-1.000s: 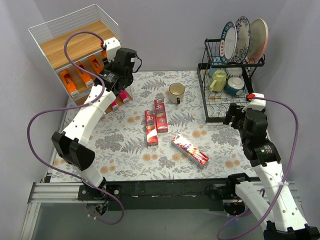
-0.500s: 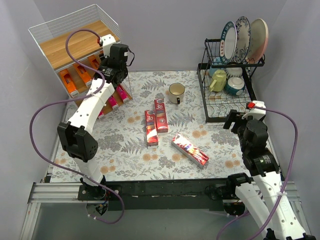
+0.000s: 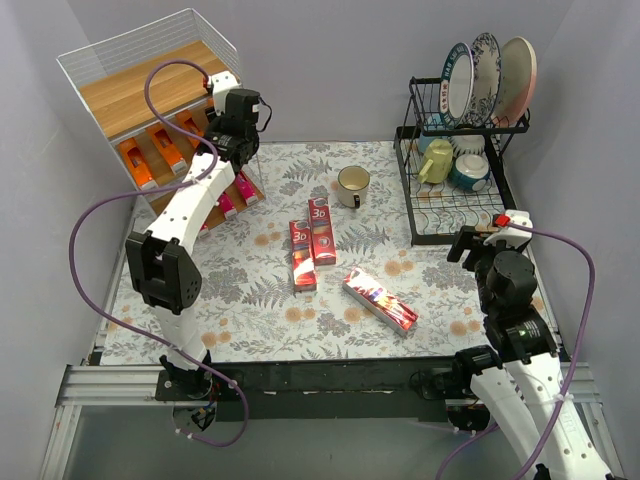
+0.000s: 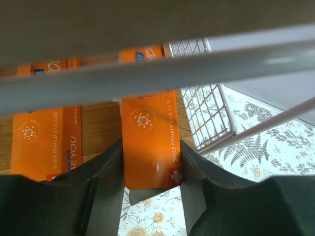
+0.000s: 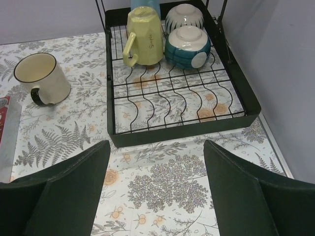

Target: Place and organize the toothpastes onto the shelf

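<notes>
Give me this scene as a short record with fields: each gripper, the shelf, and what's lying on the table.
left gripper: shut on an orange carton, at the middle tier of the shelf
right gripper: open, empty, near the dish rack
shelf: orange cartons on middle tier, pink ones below
table: three red cartons, a mug

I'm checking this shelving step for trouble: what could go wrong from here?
The slim orange carton in the shut left gripper seems to overhang the wooden shelf board; released now, it might tip off. The white wire rail crosses close by the fingers and could snag them on withdrawal.
</notes>
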`<act>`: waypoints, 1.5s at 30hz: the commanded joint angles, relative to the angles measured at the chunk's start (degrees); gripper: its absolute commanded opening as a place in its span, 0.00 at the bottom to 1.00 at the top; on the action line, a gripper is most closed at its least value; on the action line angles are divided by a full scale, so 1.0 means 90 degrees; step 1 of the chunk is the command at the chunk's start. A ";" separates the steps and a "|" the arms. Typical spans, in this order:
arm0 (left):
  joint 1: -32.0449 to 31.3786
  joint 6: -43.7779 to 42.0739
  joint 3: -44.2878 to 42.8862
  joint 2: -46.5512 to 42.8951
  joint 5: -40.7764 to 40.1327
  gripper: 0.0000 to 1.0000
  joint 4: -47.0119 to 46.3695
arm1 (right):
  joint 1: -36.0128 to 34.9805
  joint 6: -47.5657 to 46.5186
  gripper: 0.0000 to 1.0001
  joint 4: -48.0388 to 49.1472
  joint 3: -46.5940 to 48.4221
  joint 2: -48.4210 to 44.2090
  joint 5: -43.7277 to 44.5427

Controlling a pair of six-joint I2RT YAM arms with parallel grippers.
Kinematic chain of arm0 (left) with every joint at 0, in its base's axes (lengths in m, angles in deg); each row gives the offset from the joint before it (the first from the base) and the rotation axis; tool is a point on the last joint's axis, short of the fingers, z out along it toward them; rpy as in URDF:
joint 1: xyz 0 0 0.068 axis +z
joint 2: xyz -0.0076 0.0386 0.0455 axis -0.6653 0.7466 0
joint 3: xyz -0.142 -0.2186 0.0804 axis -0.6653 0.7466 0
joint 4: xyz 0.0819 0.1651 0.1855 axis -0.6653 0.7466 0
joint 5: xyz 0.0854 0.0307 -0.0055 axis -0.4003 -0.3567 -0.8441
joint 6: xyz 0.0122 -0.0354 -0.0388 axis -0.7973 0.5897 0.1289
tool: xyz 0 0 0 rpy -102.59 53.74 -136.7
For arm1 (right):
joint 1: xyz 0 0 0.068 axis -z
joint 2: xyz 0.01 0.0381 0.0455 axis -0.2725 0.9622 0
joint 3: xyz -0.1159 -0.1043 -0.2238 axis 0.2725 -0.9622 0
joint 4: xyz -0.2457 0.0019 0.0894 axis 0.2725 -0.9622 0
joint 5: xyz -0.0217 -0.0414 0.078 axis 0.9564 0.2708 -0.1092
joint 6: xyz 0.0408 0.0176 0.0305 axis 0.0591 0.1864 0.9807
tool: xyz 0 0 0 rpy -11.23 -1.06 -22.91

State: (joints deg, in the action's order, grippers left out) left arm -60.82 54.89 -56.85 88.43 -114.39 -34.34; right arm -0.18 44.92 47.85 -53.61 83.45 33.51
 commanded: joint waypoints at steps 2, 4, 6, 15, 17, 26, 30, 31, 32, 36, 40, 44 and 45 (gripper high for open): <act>0.0053 -0.0062 -0.0161 -0.0165 0.0028 0.44 -0.0295 | -0.0069 -0.0122 0.85 0.0420 -0.0035 -0.0145 0.0260; 0.0053 -0.0101 -0.0092 -0.0195 0.0008 0.45 -0.0334 | -0.0098 -0.0132 0.85 0.0420 -0.0045 -0.0174 0.0269; 0.0044 -0.0149 -0.0043 -0.0224 -0.0012 0.47 -0.0393 | -0.0108 -0.0132 0.84 0.0411 -0.0055 -0.0203 0.0279; 0.0044 -0.0189 0.0181 -0.0468 0.0008 0.39 -0.0480 | -0.0118 -0.0103 0.84 0.0381 -0.0093 -0.0311 0.0279; 0.0053 -0.0208 0.0182 -0.0439 -0.0031 0.35 -0.0490 | -0.0118 -0.0084 0.84 0.0381 -0.0094 -0.0311 0.0279; 0.0102 -0.0081 0.0094 -0.0303 -0.0217 0.32 -0.0666 | -0.0118 -0.0064 0.84 0.0391 -0.0162 -0.0360 0.0260; 0.0122 -0.0130 -0.0101 -0.0157 -0.0197 0.33 -0.0744 | -0.0128 -0.0064 0.83 0.0411 -0.0181 -0.0360 0.0240; 0.0112 -0.0140 -0.0140 -0.0127 -0.0178 0.35 -0.0735 | -0.0118 -0.0064 0.83 0.0411 -0.0181 -0.0369 0.0250; 0.0122 -0.0159 -0.0170 -0.0107 -0.0139 0.36 -0.0725 | -0.0118 -0.0074 0.83 0.0411 -0.0191 -0.0379 0.0240; 0.0112 -0.0140 -0.0141 -0.0175 -0.0051 0.49 -0.0686 | -0.0118 -0.0074 0.83 0.0411 -0.0221 -0.0428 0.0230; 0.0122 -0.0121 0.0015 -0.0409 0.0095 0.58 -0.0715 | -0.0128 -0.0054 0.83 0.0440 -0.0250 -0.0457 0.0162; 0.0122 0.0045 0.0162 -0.0751 0.0339 0.62 -0.0618 | -0.0128 -0.0064 0.83 0.0440 -0.0260 -0.0506 0.0162; 0.0112 0.0055 0.0220 -0.0829 0.0456 0.63 -0.0627 | -0.0128 -0.0064 0.83 0.0440 -0.0269 -0.0516 0.0162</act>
State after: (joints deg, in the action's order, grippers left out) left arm -60.14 54.26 -55.99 87.97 -113.13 -39.49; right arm -1.10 44.68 48.64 -55.55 79.78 34.74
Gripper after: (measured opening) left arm 0.611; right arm 0.829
